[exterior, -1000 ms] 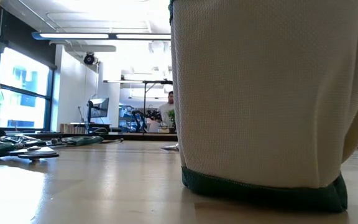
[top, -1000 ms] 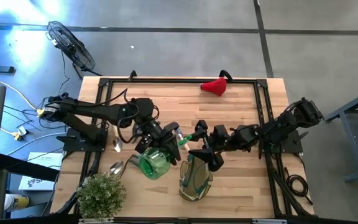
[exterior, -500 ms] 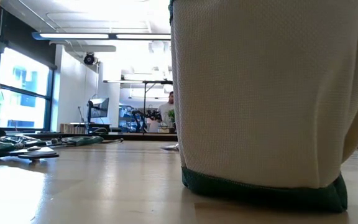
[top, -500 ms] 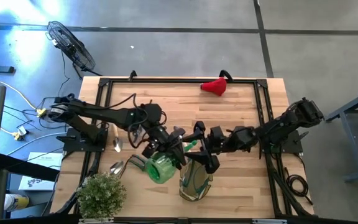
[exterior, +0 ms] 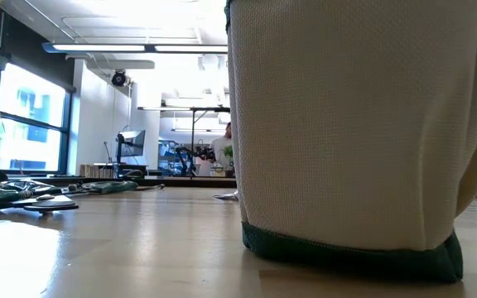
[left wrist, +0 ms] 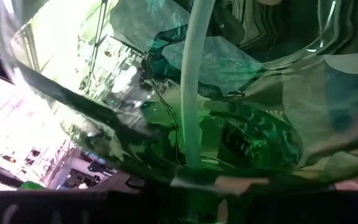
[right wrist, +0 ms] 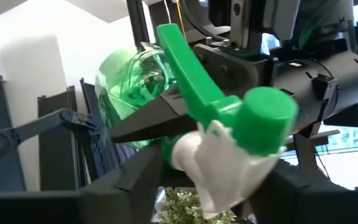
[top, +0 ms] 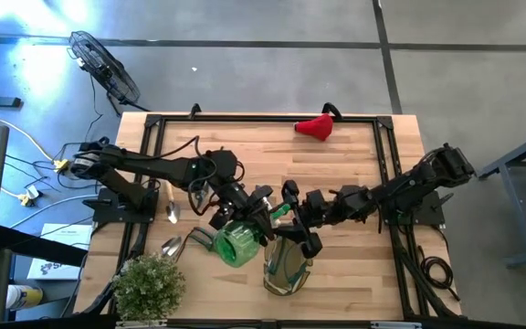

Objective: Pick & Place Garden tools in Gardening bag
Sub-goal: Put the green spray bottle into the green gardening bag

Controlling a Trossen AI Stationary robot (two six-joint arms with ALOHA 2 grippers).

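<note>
The green see-through spray bottle (top: pixel 237 243) is in my left gripper (top: pixel 247 216) at mid table, lying over, base toward the near edge, green-and-white spray head (right wrist: pixel 229 134) toward the right. My right gripper (top: pixel 297 217) is open, its fingers on either side of the spray head; whether they touch it I cannot tell. The olive gardening bag (top: pixel 286 266) stands just near-right of the bottle and fills the right half of the low view (exterior: pixel 363 124). The red piece (top: pixel 316 127) lies at the far edge. Two silver scoops (top: pixel 172 213) lie at the left. My left gripper is shut on the spray bottle's upper body, just below the head (right wrist: pixel 157 118), one dark finger lying across it. The fingers come slanting from the table's far left. The bottle is tilted; its clear body and dip tube (left wrist: pixel 188 93) fill the left wrist view.
A bushy potted plant (top: pixel 149 285) stands at the near left corner. More tools lie on the table's left side (exterior: pixel 23 199). A black frame rail (top: pixel 263 117) runs along the far edge. A person shows far off in the room (exterior: pixel 224 149).
My left gripper has carried the spray bottle a little toward the table's right, nearer the bag. My right gripper has gone toward the table's left, closing in on the spray head. The bag has stayed put.
</note>
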